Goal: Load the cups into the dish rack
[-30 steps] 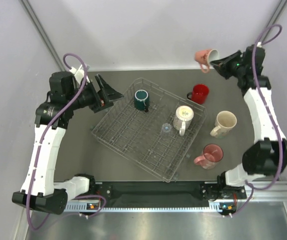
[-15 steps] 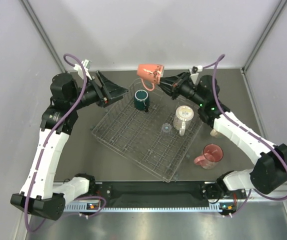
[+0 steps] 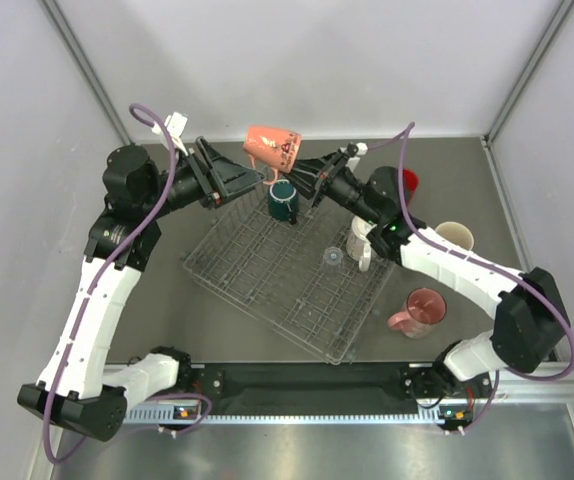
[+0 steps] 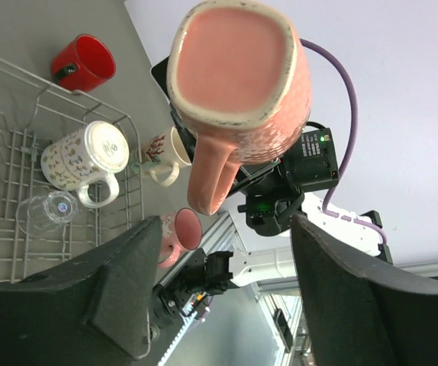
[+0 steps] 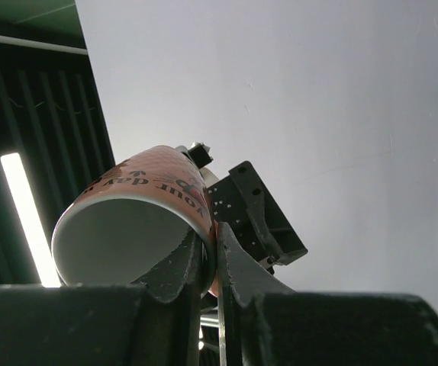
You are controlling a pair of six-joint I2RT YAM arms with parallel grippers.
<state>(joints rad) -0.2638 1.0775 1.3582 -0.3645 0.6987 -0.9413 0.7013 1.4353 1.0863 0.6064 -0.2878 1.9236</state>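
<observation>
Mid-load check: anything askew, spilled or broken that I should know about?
Nothing spilled or broken. Two things stand out: the dish rack sits diagonal to the table edges, and the salmon mug is in mid-air on its side, pinched at the rim by the right gripper, its base facing the open left gripper.

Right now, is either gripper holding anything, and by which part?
The right gripper pinches the salmon mug by its rim wall, one finger inside, one outside. The left gripper is open, holding nothing.
</observation>
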